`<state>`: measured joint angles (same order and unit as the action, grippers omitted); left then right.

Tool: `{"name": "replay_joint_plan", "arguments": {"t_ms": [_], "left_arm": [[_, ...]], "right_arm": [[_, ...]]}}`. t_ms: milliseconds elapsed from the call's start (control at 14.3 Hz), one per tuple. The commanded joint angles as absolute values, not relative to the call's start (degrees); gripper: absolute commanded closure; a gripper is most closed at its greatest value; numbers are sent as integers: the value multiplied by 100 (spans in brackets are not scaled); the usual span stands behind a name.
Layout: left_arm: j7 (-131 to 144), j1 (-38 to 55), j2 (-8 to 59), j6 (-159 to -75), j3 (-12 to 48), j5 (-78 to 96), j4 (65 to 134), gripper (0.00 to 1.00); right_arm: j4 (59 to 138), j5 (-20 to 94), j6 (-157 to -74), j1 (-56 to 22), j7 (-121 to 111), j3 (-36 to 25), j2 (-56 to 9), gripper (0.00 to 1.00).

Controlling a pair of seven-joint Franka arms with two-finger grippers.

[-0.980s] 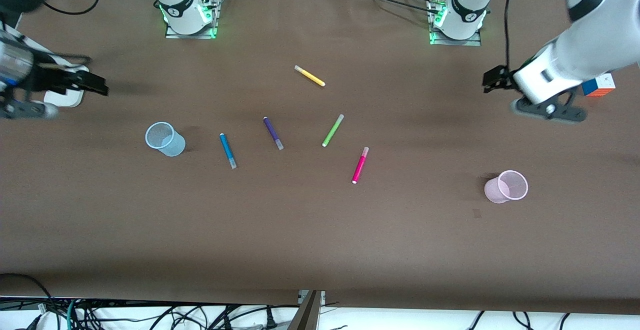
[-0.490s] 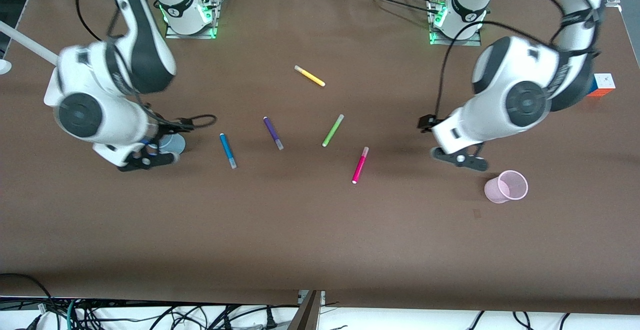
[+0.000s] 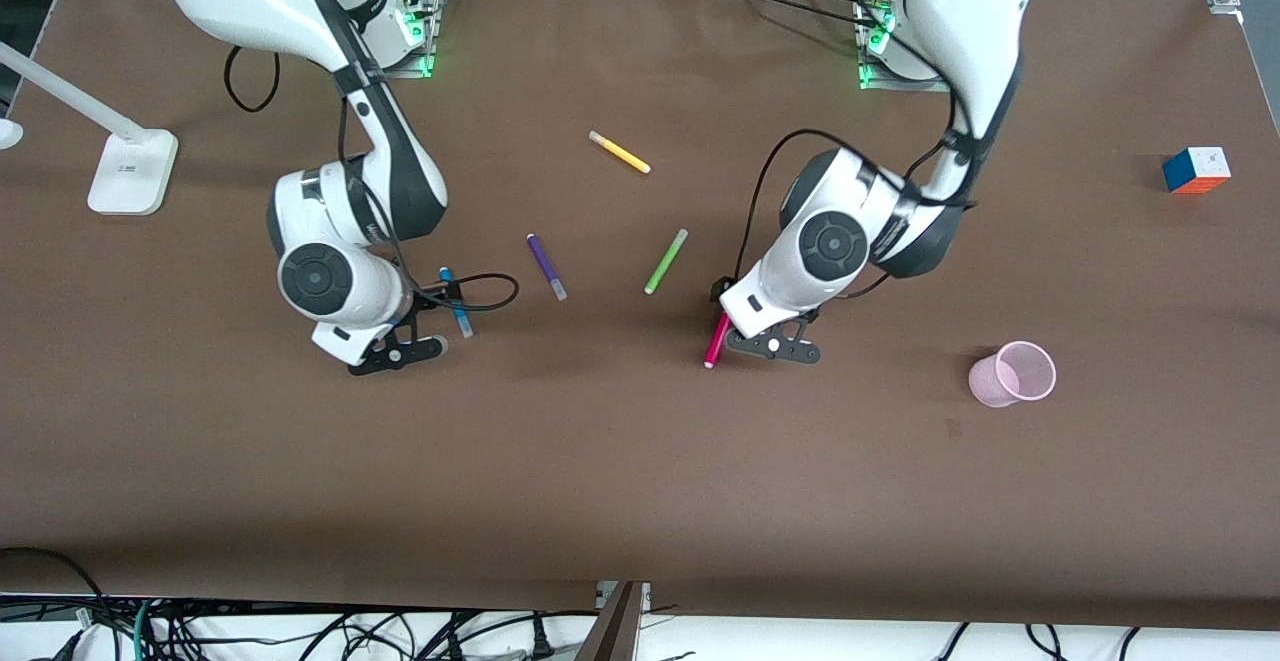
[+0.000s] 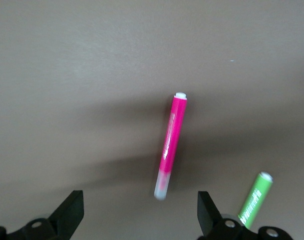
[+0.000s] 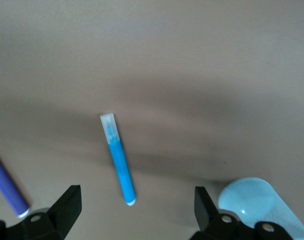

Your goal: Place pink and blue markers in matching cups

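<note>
The blue marker [image 3: 459,313] lies on the brown table, its upper part hidden by my right arm's hand; it shows whole in the right wrist view [image 5: 120,161]. My right gripper [image 3: 425,291] [image 5: 137,202] is open just above its capless end. The pale blue cup [image 5: 261,205] stands beside that gripper and is hidden in the front view. The pink marker [image 3: 715,345] [image 4: 170,145] lies flat. My left gripper [image 3: 738,313] [image 4: 140,207] is open above its pale cap end. The pink cup [image 3: 1012,373] lies toward the left arm's end.
A purple marker [image 3: 546,266] [image 5: 7,187], a lime green marker [image 3: 665,261] [image 4: 254,200] and a yellow marker [image 3: 619,152] lie between the arms. A colour cube [image 3: 1195,169] and a white lamp base [image 3: 130,171] sit near the table's two ends.
Both arms swung in from the table's ends and lowered over the markers. The right hand now covers the blue cup. The markers and cups have not moved.
</note>
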<state>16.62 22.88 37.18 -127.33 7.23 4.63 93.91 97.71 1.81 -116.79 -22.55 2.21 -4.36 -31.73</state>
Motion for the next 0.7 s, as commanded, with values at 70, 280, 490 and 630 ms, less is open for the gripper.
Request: {"name": "replay_joint_plan", "arguments": {"t_ms": [70, 280, 490, 630], "left_arm": [[1714, 2513, 3902, -13560, 650, 475, 9860, 0], [1705, 2584, 3902, -13816, 650, 475, 10116, 0], [1696, 2628, 3902, -13790, 659, 475, 10169, 67], [1670, 2663, 3894, -13790, 650, 466, 10169, 85]], "right_arm": [[9984, 509, -12347, -2452, 229, -475, -3401, 0], [10002, 562, -12708, -2487, 229, -466, -3559, 0], [10019, 563, -12963, -2505, 229, -466, -3717, 0], [10107, 563, -13182, -2505, 229, -466, -3788, 0]]}}
